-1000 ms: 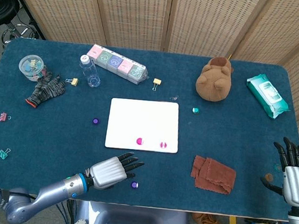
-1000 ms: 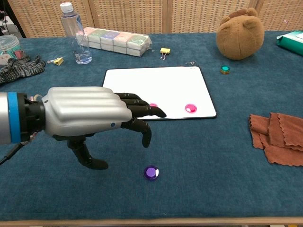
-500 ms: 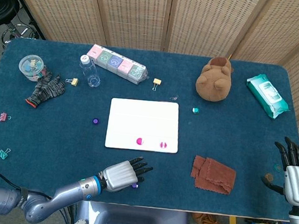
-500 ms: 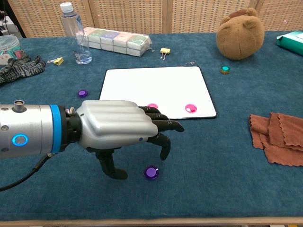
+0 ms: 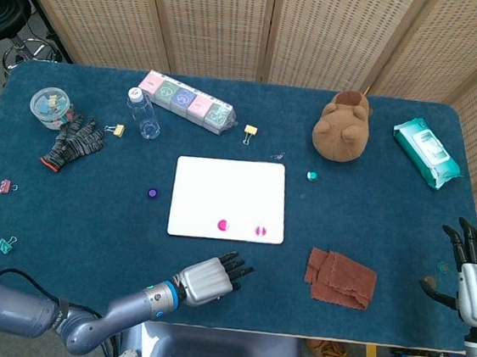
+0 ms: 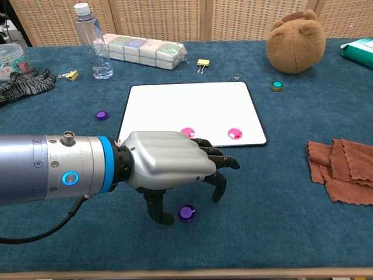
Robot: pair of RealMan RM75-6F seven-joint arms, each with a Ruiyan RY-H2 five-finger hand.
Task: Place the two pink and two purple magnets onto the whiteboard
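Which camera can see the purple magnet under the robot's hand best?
The chest view. There the purple magnet lies in plain sight on the table, below the left hand, between its thumb and fingers. In the head view, the left hand hides that magnet.

Left robot hand (image 6: 175,172) spread above purple magnet (image 6: 186,213), two pink magnets (image 6: 187,132) on whiteboard (image 6: 192,105)

left hand (image 6: 175,169) moved right and down, now over purple magnet (image 6: 186,213).

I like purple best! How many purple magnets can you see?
2. One round purple magnet lies on the blue cloth under the left hand; the other purple magnet sits left of the white whiteboard.
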